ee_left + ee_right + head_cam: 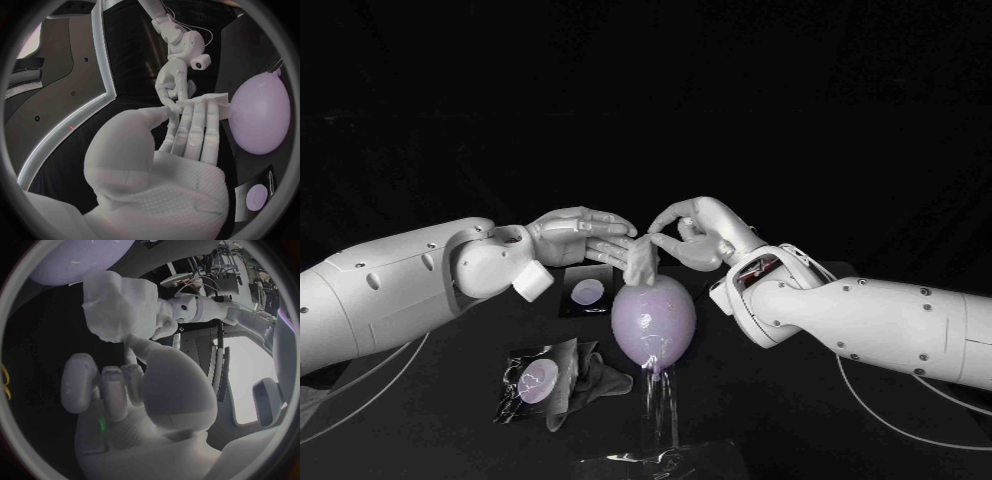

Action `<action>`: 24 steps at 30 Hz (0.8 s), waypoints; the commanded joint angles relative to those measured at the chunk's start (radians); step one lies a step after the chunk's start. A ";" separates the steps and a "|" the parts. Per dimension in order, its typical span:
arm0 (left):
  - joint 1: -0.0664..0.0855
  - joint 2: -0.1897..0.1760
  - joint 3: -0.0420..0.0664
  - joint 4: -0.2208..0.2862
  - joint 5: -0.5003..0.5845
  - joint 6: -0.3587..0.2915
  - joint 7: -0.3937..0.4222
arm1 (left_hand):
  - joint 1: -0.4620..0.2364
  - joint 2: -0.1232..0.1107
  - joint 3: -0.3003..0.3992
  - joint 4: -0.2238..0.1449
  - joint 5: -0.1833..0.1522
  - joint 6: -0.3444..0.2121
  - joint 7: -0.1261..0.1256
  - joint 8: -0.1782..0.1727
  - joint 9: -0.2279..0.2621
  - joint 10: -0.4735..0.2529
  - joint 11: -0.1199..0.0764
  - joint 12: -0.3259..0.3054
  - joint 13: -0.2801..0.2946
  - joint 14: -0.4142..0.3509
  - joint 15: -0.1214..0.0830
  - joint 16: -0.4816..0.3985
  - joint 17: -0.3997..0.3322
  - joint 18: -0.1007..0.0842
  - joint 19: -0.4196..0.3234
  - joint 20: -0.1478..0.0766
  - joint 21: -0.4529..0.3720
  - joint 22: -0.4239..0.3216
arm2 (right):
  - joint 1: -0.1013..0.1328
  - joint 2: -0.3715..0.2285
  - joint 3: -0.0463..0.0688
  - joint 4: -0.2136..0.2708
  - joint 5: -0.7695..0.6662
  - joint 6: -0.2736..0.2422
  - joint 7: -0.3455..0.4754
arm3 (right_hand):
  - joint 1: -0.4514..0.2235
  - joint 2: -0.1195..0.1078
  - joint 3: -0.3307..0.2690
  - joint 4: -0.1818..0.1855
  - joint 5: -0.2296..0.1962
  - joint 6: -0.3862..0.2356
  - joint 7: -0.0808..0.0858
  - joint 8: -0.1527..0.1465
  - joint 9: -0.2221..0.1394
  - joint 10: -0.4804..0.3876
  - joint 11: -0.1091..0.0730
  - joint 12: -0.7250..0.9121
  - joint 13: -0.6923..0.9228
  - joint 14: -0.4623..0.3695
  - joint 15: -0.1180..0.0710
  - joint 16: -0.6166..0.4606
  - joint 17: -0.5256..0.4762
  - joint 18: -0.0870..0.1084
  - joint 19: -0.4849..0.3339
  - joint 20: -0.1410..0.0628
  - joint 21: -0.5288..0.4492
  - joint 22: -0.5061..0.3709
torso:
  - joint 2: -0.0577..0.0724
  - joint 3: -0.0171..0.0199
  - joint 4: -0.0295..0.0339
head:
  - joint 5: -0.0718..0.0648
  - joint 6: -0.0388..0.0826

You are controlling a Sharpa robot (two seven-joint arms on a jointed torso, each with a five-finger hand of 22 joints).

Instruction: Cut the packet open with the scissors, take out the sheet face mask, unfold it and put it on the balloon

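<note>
Sheet mask (642, 262) bunched, pinched by right hand (692, 232) over balloon (653, 318), left hand (577, 235) flat against it, grip there unclear

White crumpled mask (642, 262) above balloon (653, 322) (lilac)

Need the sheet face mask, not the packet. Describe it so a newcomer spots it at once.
Start at the purple balloon on the table. Just above its top the left hand and right hand meet, and the sheet face mask is the folded white wad hanging between them. Unlike the dark packet lying beside the balloon, it is pale and held in the air.
</note>
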 commanded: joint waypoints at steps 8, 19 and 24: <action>0.001 0.002 0.000 0.010 -0.124 -0.098 0.025 | -0.014 -0.082 -0.114 0.022 -0.003 0.024 0.075 -0.046 -0.057 0.007 -0.008 0.006 0.003 0.011 -0.003 0.012 0.011 0.016 0.031 0.002 -0.033 -0.024 | 0.006 0.004 0.001 0.000 -0.050 0.050 -0.054 | 0.002 0.003 0.009 -0.004 0.007 0.003 -0.002 0.009 0.059 0.056 -0.007 0.008 0.199 0.105 -0.009 0.003 0.263 -0.008 0.006 -0.001 0.008 0.185 | 0.000 -0.0002 0.0004 | -0.002 -0.005; 0.001 0.002 0.000 0.025 -0.267 -0.217 0.045 | 0.013 -0.120 -0.286 0.074 -0.002 0.130 0.059 -0.117 -0.136 0.044 -0.022 0.028 0.007 0.017 -0.013 0.024 0.031 0.017 0.071 0.000 -0.082 -0.049 | 0.007 0.010 0.002 -0.004 -0.064 0.068 -0.074 | 0.001 0.001 0.011 -0.006 0.007 0.002 -0.003 0.012 0.061 0.057 -0.008 0.010 0.200 0.105 -0.009 0.003 0.263 -0.008 0.006 -0.001 0.008 0.185 | 0.000 -0.0001 0.0000 | -0.002 -0.008; 0.001 0.003 0.000 0.026 -0.292 -0.255 0.039 | 0.046 -0.103 -0.306 0.080 -0.002 0.159 0.054 -0.133 -0.154 0.057 -0.027 0.036 0.008 0.027 -0.018 0.034 0.042 0.017 0.087 -0.004 -0.092 -0.048 | 0.007 0.011 0.002 -0.004 -0.065 0.070 -0.075 | 0.001 0.001 0.011 -0.006 0.007 0.002 -0.003 0.012 0.061 0.057 -0.008 0.010 0.200 0.105 -0.009 0.003 0.263 -0.008 0.006 -0.001 0.008 0.185 | 0.000 0.0001 -0.0002 | -0.001 -0.009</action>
